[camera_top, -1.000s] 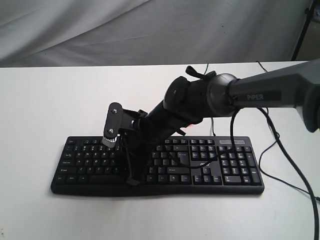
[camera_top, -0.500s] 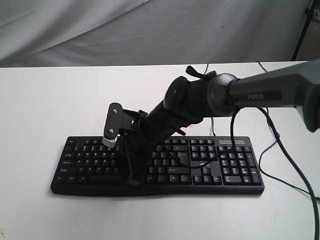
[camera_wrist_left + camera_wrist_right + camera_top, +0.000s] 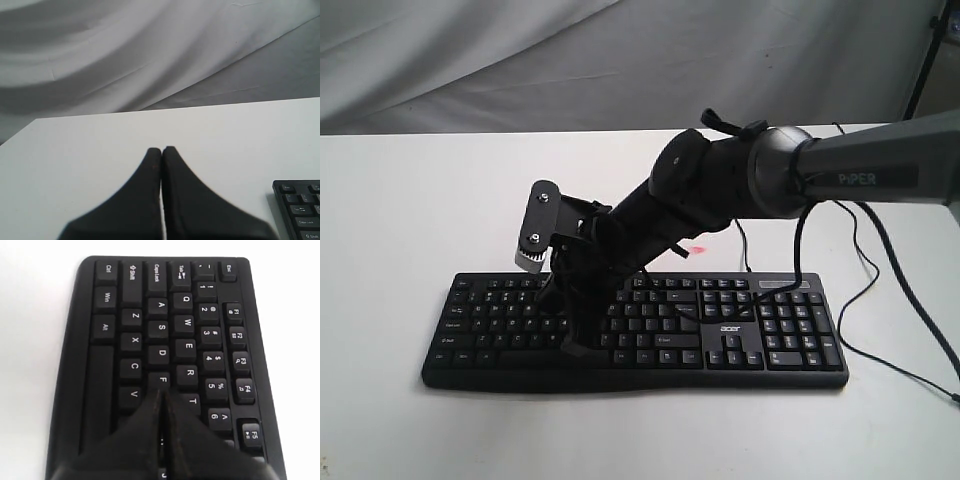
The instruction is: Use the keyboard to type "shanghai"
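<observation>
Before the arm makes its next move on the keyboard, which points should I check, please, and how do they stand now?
1. The right hand is closed to one narrow tip: ok.
2. Its tip is over the letter rows of the keyboard, near the F key: ok.
3. Which key lies directly under the tip: cannot tell, the hand hides it.
4. Tip touching a key or lifted: cannot tell.
5. The left hand is closed, over the bare table, off the keys: ok.
</observation>
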### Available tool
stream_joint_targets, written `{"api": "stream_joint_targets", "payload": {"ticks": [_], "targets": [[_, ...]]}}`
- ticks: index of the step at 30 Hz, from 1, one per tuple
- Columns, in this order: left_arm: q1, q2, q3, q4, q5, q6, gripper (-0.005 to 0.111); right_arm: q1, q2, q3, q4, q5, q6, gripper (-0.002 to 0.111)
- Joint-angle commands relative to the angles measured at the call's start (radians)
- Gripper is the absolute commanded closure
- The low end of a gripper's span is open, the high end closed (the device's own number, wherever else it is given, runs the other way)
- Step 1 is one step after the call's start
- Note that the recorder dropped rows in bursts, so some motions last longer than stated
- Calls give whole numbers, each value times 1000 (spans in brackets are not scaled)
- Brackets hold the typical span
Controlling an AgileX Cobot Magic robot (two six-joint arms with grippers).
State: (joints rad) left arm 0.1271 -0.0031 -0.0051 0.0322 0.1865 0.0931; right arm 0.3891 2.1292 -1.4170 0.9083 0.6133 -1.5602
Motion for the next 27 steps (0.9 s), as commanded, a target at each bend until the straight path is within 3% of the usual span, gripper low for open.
{"api": "stream_joint_targets", "payload": {"ticks": [1,27], "targets": [[-4,3,5,-1,-6,-3,106,22,-10,1,36,-1,-6,108],[-4,3,5,-1,-6,-3,106,168,-7,-24,47,-117,50,108]]}}
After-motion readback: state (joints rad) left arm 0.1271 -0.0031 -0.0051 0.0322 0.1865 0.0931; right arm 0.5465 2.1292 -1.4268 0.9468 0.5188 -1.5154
